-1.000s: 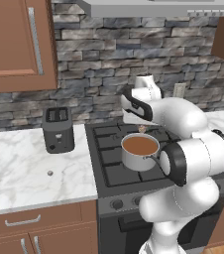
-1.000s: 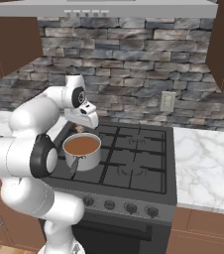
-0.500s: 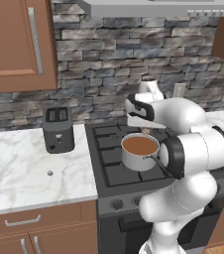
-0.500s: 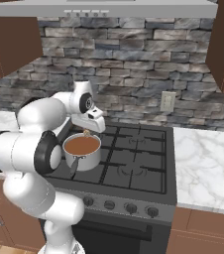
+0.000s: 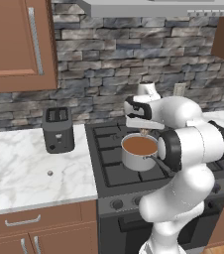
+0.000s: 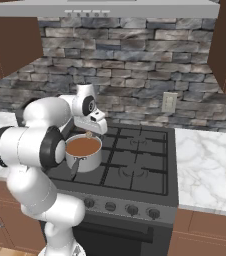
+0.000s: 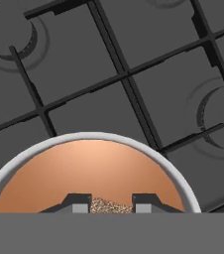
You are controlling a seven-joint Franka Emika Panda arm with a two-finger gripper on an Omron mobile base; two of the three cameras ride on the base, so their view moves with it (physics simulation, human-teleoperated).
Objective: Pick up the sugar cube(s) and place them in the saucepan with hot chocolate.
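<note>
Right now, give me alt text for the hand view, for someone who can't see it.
Two dark fingers pinch a brownish, speckled sugar cube directly above the brown hot chocolate in a round steel saucepan. The pan sits on a black stovetop, whose grates and burner rings cross the upper part of the picture.

Camera placement: your two base views look forward and down from behind the arm, left and right, sharing the black gas stove point(image 5: 134, 158) point(image 6: 130, 160). Your hand view looks straight down, close over its dark grates point(image 7: 129, 84).
</note>
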